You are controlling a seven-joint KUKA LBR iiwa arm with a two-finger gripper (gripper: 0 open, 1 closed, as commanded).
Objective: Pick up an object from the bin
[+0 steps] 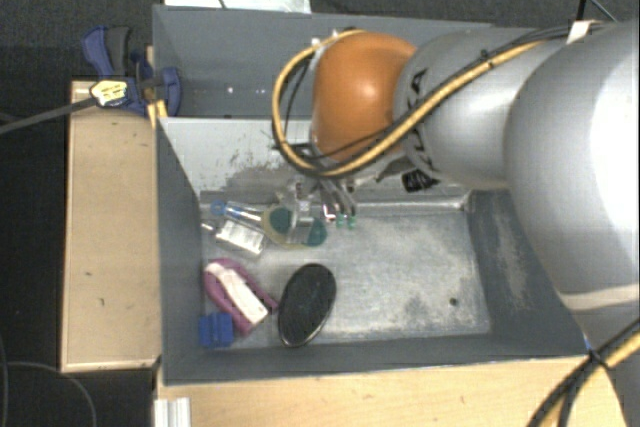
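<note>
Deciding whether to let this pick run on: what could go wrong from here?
1. The gripper sits low among a small teal rounded piece and a clear plastic packet with blue ends, which lie close together. It may catch both or push one aside.
2. It works close to the back wall of the grey metal bin, so it might scrape that wall.

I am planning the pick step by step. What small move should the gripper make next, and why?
Probably a short move straight down. The gripper hangs by the bin's far wall, close beside a small teal thing next to a clear plastic piece. The black oval disc and the pink-and-white thing lie further toward the front, apart from it. Contact cannot be told.
</note>
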